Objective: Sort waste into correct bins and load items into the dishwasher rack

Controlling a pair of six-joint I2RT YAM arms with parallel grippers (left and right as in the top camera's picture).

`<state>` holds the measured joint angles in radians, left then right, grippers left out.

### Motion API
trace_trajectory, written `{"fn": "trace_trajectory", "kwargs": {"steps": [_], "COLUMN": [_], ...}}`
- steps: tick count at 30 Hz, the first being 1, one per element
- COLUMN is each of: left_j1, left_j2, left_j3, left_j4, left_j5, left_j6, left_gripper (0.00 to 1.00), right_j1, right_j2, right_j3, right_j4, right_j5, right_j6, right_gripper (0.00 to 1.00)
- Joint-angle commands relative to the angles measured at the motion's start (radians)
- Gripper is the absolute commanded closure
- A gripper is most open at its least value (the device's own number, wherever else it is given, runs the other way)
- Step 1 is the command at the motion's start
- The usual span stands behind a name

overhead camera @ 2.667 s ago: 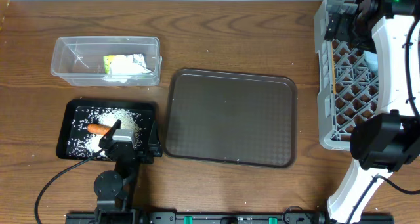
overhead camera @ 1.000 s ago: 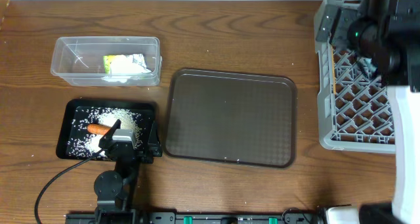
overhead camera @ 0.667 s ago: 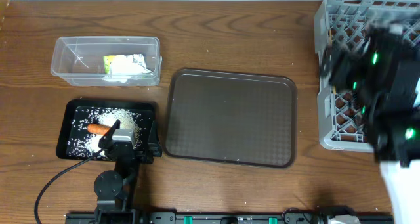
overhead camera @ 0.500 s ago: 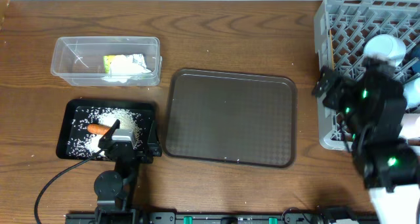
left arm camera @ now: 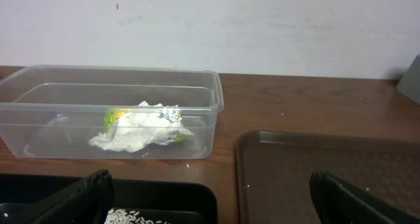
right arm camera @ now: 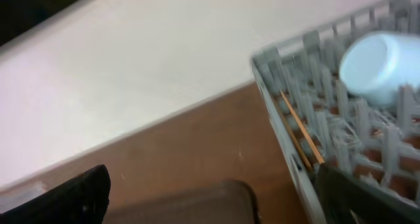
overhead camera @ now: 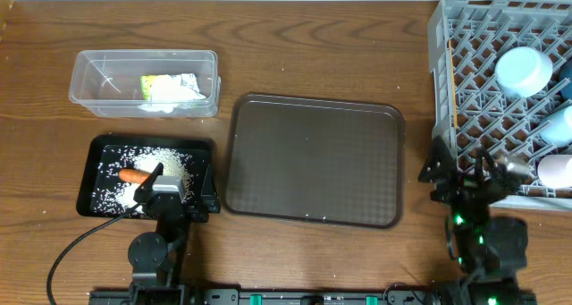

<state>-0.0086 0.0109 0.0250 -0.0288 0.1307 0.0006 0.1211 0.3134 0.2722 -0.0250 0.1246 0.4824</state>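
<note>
The clear tub (overhead camera: 89, 81) holds the green-and-yellow wrapper (overhead camera: 159, 79) and the white tissue (overhead camera: 170, 94); both also show in the left wrist view, the wrapper (left arm camera: 112, 117) and the tissue (left arm camera: 141, 136). The black tray (overhead camera: 98, 153) holds rice (overhead camera: 165, 164) and the carrot (overhead camera: 134, 174). My left gripper (overhead camera: 179, 190) is open and empty at the tray's near right corner. The grey rack (overhead camera: 440, 117) holds a light-blue bowl (overhead camera: 524, 70), white cups (overhead camera: 559, 171) and the chopsticks (right arm camera: 302, 129). My right gripper (overhead camera: 469, 175) is open and empty at the rack's front left corner. The blue plate-bowl is not clearly seen.
The large brown tray (overhead camera: 313, 157) lies between the bins and the rack, with a few stray grains near its front edge. The left arm's cable curls on the table at the front left. A white wall stands behind the table.
The right arm has pulled back from over the rack and come down to the front of the table. The rack's contents now show. The left arm has not moved.
</note>
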Motion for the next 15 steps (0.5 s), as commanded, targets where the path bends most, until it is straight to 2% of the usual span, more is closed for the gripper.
{"fn": "trace_trajectory", "kwargs": {"steps": [1, 8, 15], "left_j1": [-0.003, -0.003, -0.003], "left_j2": [-0.007, -0.007, -0.007], "left_j3": [-0.021, -0.021, -0.021], "left_j4": [-0.023, -0.023, -0.023], "left_j5": [0.007, 0.007, 0.007], "left_j6": [0.006, 0.006, 0.006], "left_gripper": [0.02, 0.02, 0.02], "right_j1": [0.011, 0.01, 0.01], "right_j2": [-0.108, -0.276, -0.309], "right_j3": [-0.079, -0.207, -0.267], "right_j4": [0.036, 0.082, 0.14], "right_j5": [-0.009, -0.001, 0.043], "right_j6": [0.01, 0.005, -0.017], "right_gripper": [0.01, 0.01, 0.01]}}
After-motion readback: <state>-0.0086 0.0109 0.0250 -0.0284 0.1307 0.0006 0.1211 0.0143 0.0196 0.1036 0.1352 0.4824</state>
